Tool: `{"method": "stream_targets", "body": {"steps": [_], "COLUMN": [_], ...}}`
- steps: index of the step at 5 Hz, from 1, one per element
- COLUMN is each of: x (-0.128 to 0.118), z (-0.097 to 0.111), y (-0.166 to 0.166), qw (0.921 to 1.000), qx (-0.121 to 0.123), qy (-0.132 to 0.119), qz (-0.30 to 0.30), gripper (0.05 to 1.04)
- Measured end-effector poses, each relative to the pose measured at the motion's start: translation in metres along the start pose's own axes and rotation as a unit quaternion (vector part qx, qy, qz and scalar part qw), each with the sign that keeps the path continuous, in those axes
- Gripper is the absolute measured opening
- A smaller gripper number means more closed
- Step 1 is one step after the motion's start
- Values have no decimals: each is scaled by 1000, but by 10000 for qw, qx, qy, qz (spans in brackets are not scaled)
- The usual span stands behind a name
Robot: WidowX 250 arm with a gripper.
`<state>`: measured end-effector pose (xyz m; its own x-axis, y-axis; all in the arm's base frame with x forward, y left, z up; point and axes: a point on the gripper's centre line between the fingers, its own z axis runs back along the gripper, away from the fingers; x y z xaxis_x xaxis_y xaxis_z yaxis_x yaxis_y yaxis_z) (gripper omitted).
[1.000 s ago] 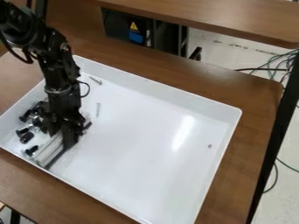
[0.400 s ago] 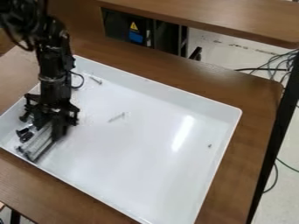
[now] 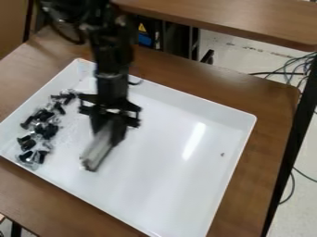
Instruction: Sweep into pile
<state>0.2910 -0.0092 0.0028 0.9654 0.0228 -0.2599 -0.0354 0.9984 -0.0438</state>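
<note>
Grey bar (image 3: 96, 152) is held by the gripper (image 3: 110, 129), fingers closed on it, 8 o'clock of tray (image 3: 192, 102) centre. Judged stiff, light — best gripped square, along its top. Bolts (image 3: 46, 130) are heaped at 9 o'clock — hard, likely to roll if rushed.

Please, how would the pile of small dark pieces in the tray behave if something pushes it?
The pile of small dark pieces would probably scatter rather than move as one, since its pieces look loose and separate. They would likely slide easily, as the white tray looks smooth and shiny. Some stubby, rounded ones may roll a little.
</note>
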Motion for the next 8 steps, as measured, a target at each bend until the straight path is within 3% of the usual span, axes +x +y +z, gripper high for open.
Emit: {"method": "stream_targets", "body": {"steps": [1, 2, 3, 4, 5, 6, 7, 8], "x": [5, 5, 16, 18, 17, 3, -2, -12], "z": [-18, -48, -57, -57, -53, -55, -20, 13], "y": [-51, -95, -133, -136, -134, -127, -128, -104], "qw": [9991, 9996, 9994, 9992, 9992, 9997, 9979, 9944], "qx": [-143, -140, -21, -24, 3, 105, -157, -324], "qy": [-35, -80, -120, -161, -362, -235, -613, -879], "qz": [-409, -222, -322, -362, -154, -35, 114, 492], "gripper": [358, 358, 358, 423, 719, 986, 1014, 1003]}}
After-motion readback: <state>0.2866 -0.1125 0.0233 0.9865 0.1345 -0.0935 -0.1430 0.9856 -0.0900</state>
